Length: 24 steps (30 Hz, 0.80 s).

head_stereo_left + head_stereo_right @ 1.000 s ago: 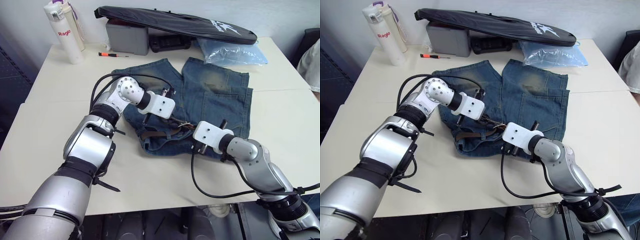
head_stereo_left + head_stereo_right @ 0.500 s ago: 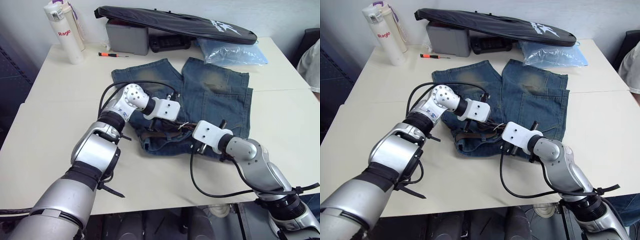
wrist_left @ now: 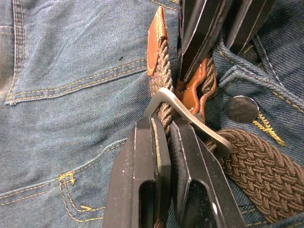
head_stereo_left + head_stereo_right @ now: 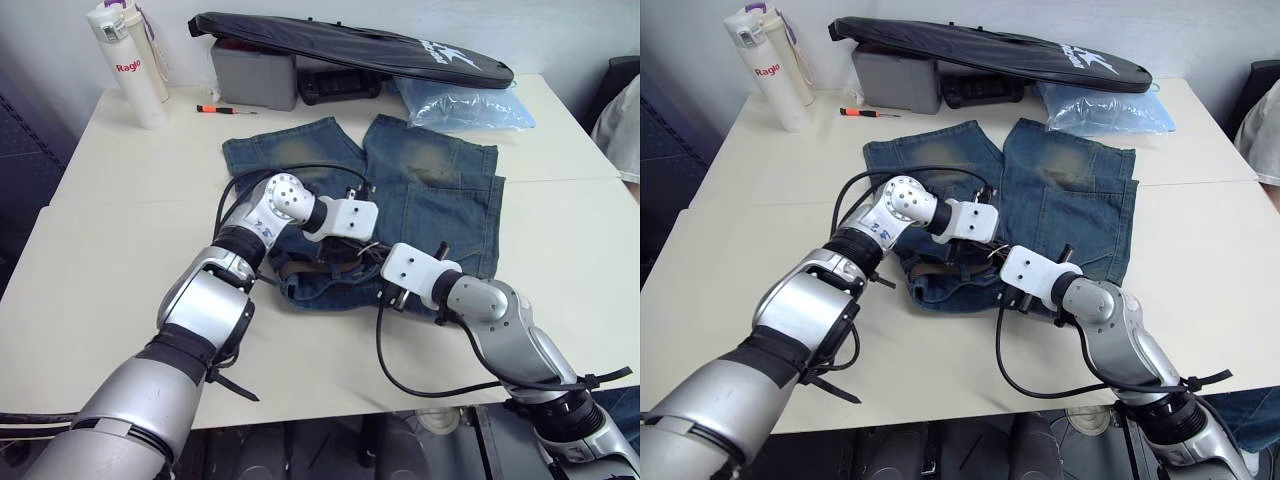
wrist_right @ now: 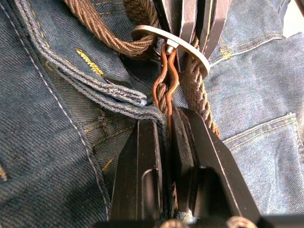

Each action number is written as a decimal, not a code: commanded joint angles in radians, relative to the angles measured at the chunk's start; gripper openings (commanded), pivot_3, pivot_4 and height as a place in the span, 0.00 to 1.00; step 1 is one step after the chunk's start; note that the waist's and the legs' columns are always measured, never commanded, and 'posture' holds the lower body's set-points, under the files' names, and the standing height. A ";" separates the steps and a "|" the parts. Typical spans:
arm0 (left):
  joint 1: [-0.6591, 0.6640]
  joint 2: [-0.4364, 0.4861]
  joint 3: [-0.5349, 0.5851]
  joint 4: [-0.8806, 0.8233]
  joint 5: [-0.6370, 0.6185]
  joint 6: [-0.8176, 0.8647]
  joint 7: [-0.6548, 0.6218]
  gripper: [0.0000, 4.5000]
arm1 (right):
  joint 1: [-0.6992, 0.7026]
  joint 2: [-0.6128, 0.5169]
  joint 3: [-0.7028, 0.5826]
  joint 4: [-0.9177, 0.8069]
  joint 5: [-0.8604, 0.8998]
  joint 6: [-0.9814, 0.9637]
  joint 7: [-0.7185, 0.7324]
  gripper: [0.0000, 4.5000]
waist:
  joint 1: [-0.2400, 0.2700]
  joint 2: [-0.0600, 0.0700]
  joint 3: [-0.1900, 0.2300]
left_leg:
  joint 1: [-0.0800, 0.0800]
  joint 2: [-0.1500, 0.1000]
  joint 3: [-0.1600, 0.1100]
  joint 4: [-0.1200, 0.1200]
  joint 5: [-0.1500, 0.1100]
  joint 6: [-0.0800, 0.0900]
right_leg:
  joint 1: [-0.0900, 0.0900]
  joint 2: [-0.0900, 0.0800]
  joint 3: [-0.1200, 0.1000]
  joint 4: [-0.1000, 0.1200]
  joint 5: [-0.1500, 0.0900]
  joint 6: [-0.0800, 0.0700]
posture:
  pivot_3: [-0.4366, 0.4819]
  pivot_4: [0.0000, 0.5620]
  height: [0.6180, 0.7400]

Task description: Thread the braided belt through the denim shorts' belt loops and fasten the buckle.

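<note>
Head camera: your two arms meet over the denim shorts (image 4: 430, 195), which lie flat on the pale desk (image 4: 110, 250) with the waistband toward you and the legs pointing away. The left gripper (image 4: 372, 240) and the right gripper (image 4: 385, 262) face each other just above the waistband, almost touching, where the braided belt (image 4: 305, 270) runs dark along the shorts' near edge. Behind the shorts sit a long black bag (image 4: 350, 45) on a grey box (image 4: 253, 75), a pale blue plastic bag (image 4: 460, 105), a small red-handled screwdriver (image 4: 225, 109) and a white bottle (image 4: 128, 65) at the far left corner.

Left wrist camera: your left jaws are clenched on the braided belt (image 3: 164, 111) just beside the silver buckle (image 3: 190, 118), with one black finger (image 3: 145, 175) on each side of the woven strap. The tan leather tip of the belt stands past the buckle frame. The right gripper's fingers come in from the opposite side and pinch the orange-brown leather tab at the buckle. A metal shorts button (image 3: 242, 108) lies near the buckle, and the thick braid continues off along the waistband.

Right wrist camera: your right jaws are closed on the thin leather tab and braid, right beside the buckle (image 5: 171, 45). A folded, stitched edge of the shorts lies slanted on the denim just beside the fingers, and the left gripper's fingers hold the strap on the far side of the buckle.
</note>
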 commanded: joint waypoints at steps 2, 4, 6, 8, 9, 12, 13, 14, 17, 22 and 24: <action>-0.039 -0.051 0.051 -0.057 -0.088 0.069 -0.103 0.42 | -0.015 0.015 0.006 -0.041 0.009 -0.033 0.008 0.00 | -0.001 0.000 0.000 | 0.000 0.000 0.000 0.000 0.000 0.000 | 0.000 0.000 0.000 0.000 0.000 0.000 | 0.48 0.27 1.00; -0.039 -0.048 0.062 -0.071 -0.100 0.100 -0.146 0.62 | -0.014 0.015 0.005 -0.037 0.006 -0.034 0.010 0.00 | -0.001 0.000 0.000 | 0.000 0.000 0.000 0.000 0.000 0.000 | 0.000 0.000 0.000 0.000 0.000 0.000 | 0.48 0.27 1.00; -0.040 -0.034 0.068 -0.092 -0.114 0.148 -0.210 0.78 | -0.011 0.015 0.005 -0.036 0.004 -0.036 0.010 0.00 | -0.007 0.000 0.000 | 0.000 0.000 0.000 0.000 0.000 0.000 | 0.000 0.000 0.000 0.000 0.000 0.000 | 0.48 0.27 1.00; -0.038 -0.014 0.077 -0.126 -0.132 0.210 -0.282 0.99 | -0.004 0.014 0.006 -0.038 0.002 -0.039 0.012 0.00 | -0.011 0.000 0.000 | 0.000 0.000 0.000 -0.001 0.000 0.000 | 0.000 0.000 0.000 0.000 0.000 0.000 | 0.48 0.27 1.00; -0.037 -0.003 0.086 -0.149 -0.145 0.244 -0.311 1.00 | 0.001 0.012 0.007 -0.040 0.001 -0.040 0.013 0.00 | -0.014 0.000 0.000 | 0.000 0.000 0.000 -0.001 0.000 0.000 | 0.000 0.000 0.000 0.000 0.000 0.000 | 0.48 0.27 1.00; -0.035 0.023 0.100 -0.208 -0.171 0.308 -0.348 1.00 | 0.008 0.011 0.008 -0.039 -0.001 -0.042 0.013 0.00 | -0.016 0.000 0.000 | 0.000 0.000 0.000 -0.001 0.000 0.000 | 0.000 0.000 0.000 0.000 0.000 0.000 | 0.48 0.27 1.00; -0.038 0.030 0.104 -0.222 -0.179 0.330 -0.350 1.00 | 0.008 0.012 0.008 -0.038 -0.001 -0.042 0.012 0.00 | -0.018 0.000 0.000 | 0.000 0.000 0.000 0.000 0.000 0.000 | 0.000 0.000 0.000 0.000 0.000 0.000 | 0.48 0.27 1.00; -0.038 0.036 0.107 -0.235 -0.186 0.348 -0.351 1.00 | 0.008 0.013 0.008 -0.037 -0.002 -0.041 0.012 0.00 | -0.020 0.000 0.000 | 0.000 0.000 0.000 0.000 0.000 0.000 | 0.000 0.000 0.000 0.000 0.000 0.000 | 0.48 0.27 1.00; -0.039 0.048 0.104 -0.258 -0.190 0.372 -0.335 1.00 | 0.006 0.016 0.009 -0.034 -0.004 -0.041 0.011 0.00 | -0.023 0.000 0.000 | 0.000 0.000 0.000 -0.001 0.000 0.000 | 0.000 0.000 0.000 0.000 0.000 0.000 | 0.48 0.27 1.00; -0.039 0.087 0.112 -0.306 -0.219 0.453 -0.382 1.00 | 0.008 0.013 0.010 -0.033 -0.002 -0.041 0.017 0.00 | -0.022 0.000 0.000 | 0.000 0.000 0.000 -0.001 0.000 0.000 | 0.000 0.000 0.000 0.000 0.000 0.000 | 0.48 0.27 1.00; -0.027 0.109 0.123 -0.352 -0.241 0.497 -0.393 1.00 | 0.011 0.004 0.007 -0.040 0.003 -0.040 0.029 0.00 | -0.022 0.000 0.000 | 0.000 0.000 0.000 -0.001 0.000 0.000 | 0.000 0.000 0.000 0.000 0.000 0.000 | 0.48 0.27 1.00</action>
